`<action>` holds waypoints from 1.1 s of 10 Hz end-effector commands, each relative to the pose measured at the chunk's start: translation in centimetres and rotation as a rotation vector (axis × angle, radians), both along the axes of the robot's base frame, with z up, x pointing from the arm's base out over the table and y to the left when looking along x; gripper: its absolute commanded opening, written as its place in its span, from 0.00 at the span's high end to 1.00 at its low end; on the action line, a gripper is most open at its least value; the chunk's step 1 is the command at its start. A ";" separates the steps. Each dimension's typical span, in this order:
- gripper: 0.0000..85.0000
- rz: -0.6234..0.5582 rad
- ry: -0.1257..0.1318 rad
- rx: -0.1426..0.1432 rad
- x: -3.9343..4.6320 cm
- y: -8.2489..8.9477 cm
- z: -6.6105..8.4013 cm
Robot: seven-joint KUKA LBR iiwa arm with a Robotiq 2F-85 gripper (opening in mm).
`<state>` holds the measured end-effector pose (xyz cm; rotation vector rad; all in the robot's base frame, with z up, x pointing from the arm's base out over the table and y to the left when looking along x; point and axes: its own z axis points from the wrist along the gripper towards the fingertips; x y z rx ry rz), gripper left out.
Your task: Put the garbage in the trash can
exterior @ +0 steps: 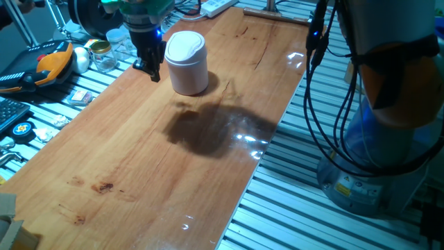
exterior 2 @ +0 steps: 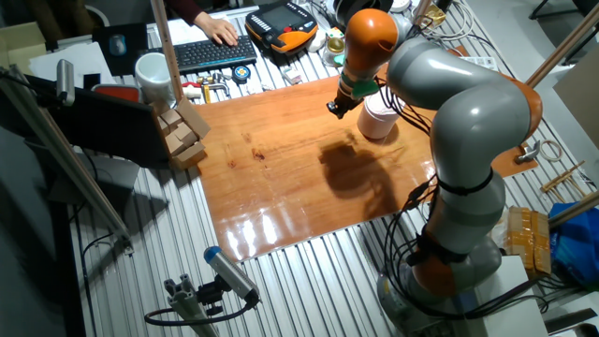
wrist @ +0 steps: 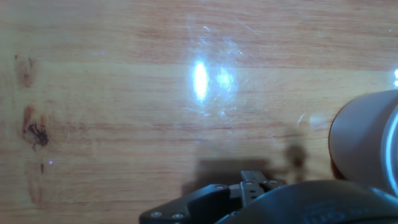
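Hovering just beside the bin (exterior: 187, 62), the gripper (exterior: 147, 67) shows no wad, and its jaws are shut. Garbage is nowhere visible, so progress is unclear.

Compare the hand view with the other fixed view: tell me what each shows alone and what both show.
Only the hand view shows the dark knot marks in the wood and a bright glare patch from close up. Only the other fixed view shows the whole grey and orange arm, the keyboard with a person's hand on it, and a white mug. Both show the wooden tabletop and the white trash can. The garbage is visible in neither.
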<state>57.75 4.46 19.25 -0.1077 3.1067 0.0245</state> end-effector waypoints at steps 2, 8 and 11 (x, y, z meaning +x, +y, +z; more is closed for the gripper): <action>1.00 -0.003 0.001 0.003 0.20 -0.2 0.1; 1.00 -0.032 0.010 0.009 0.33 0.0 0.1; 1.00 -0.034 0.007 0.006 0.32 0.1 0.2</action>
